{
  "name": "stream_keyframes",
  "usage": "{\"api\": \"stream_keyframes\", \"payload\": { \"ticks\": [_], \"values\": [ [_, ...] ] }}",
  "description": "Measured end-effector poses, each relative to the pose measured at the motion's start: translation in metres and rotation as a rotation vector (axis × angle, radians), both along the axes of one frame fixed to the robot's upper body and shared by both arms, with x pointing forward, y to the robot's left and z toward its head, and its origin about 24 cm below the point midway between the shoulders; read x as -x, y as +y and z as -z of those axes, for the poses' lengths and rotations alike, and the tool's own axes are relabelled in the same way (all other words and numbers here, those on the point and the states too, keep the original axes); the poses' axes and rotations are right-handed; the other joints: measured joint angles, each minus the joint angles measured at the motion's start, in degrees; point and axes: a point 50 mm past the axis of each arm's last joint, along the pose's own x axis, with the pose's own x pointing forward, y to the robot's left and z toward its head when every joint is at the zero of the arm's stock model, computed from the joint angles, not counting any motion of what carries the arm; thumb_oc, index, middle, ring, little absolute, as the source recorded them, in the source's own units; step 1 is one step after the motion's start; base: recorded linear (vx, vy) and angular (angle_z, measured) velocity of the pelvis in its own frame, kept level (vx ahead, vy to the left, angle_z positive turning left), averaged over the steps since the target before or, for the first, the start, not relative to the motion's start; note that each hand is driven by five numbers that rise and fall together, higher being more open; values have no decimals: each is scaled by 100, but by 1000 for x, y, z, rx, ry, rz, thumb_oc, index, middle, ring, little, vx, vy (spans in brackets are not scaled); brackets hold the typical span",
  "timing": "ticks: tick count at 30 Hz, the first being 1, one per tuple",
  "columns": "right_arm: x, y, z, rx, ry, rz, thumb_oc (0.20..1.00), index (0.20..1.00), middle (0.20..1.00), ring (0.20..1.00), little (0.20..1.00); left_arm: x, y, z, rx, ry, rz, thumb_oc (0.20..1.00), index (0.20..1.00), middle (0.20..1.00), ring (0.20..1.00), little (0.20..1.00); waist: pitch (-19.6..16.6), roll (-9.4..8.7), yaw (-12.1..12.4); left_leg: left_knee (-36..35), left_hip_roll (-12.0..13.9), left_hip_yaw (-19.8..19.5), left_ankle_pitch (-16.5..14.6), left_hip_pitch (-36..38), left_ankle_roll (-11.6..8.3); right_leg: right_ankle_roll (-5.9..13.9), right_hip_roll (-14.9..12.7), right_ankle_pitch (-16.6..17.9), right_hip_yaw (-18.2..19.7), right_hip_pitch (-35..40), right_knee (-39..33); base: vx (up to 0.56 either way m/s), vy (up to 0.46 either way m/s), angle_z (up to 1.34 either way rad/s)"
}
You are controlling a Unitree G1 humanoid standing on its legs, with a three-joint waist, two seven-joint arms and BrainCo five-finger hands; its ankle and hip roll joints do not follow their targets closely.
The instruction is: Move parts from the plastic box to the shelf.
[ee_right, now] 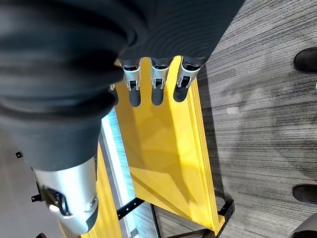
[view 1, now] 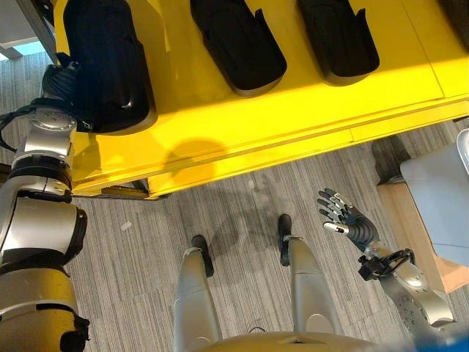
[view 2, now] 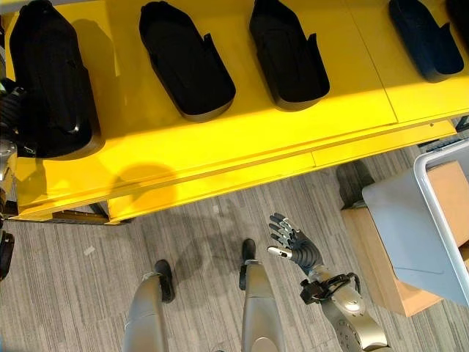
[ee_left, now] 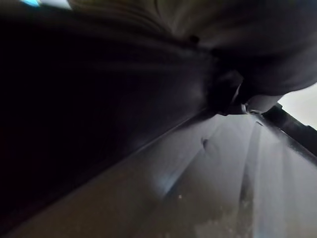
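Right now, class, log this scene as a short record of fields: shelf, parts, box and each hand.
shelf: yellow shelf, top surface seen from above
parts on shelf: four black parts and one dark blue in a row; leftmost part, two middle parts, two at far right
plastic box: grey plastic box on the robot's right, on a wooden stand
left hand: at the leftmost part's left side; fingers hidden
right hand: right hand open, empty, above the floor

Left hand (view 1: pixel 64 79) behind black part (view 1: pixel 106 62)
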Motion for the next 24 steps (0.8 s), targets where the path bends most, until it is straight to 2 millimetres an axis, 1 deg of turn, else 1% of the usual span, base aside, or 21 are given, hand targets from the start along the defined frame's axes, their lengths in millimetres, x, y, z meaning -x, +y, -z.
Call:
{"api": "stream_keyframes", "payload": {
  "ticks": [8, 13, 14, 15, 16, 24],
  "values": [
    [1, -10, -2, 31, 6, 16, 1000, 1000, 1000, 1000, 1000, 1, 2, 0, 20, -13, -7, 200, 200, 200, 200, 200, 0, 0, -1, 3, 8, 0, 0, -8, -1, -10, 6, -14, 0, -25, 28, 0, 0, 0],
    [1, -11, -2, 38, 7, 15, 1000, 1000, 1000, 1000, 1000, 2, 3, 0, 26, -16, -10, 200, 200, 200, 200, 200, 0, 0, -2, 7, 16, 1, -1, -9, -2, -13, 12, -16, 0, -31, 34, 0, 0, 0],
    [1, -11, -2, 38, 7, 15, 1000, 1000, 1000, 1000, 1000, 2, 3, 0, 26, -16, -10, 263, 263, 263, 263, 263, 0, 0, -1, 10, 17, 1, -1, -9, -3, -16, 13, -18, 0, -33, 40, 0, 0, 0],
    [1, -11, -2, 38, 7, 15, 1000, 1000, 1000, 1000, 1000, 2, 3, 0, 27, -17, -10, 887, 887, 887, 887, 887, 0, 0, -1, 17, 18, 1, -4, -12, -5, -17, 13, -20, 2, -36, 46, 0, 0, 0],
    [1, -11, -2, 38, 7, 15, 1000, 1000, 1000, 1000, 1000, 2, 3, 0, 27, -18, -10, 1000, 1000, 1000, 1000, 1000, 0, 0, -1, 25, 19, 1, -5, -17, -7, -17, 13, -21, 4, -45, 54, 0, 0, 0],
    [2, -11, -1, 38, 11, 16, 1000, 1000, 1000, 1000, 1000, 3, 4, 1, 40, -14, -16, 1000, 1000, 1000, 1000, 1000, -1, -2, 7, 76, 37, -3, -20, -29, -20, -40, 19, -75, 10, -83, 123, 0, 0, 0]
  ]
}}
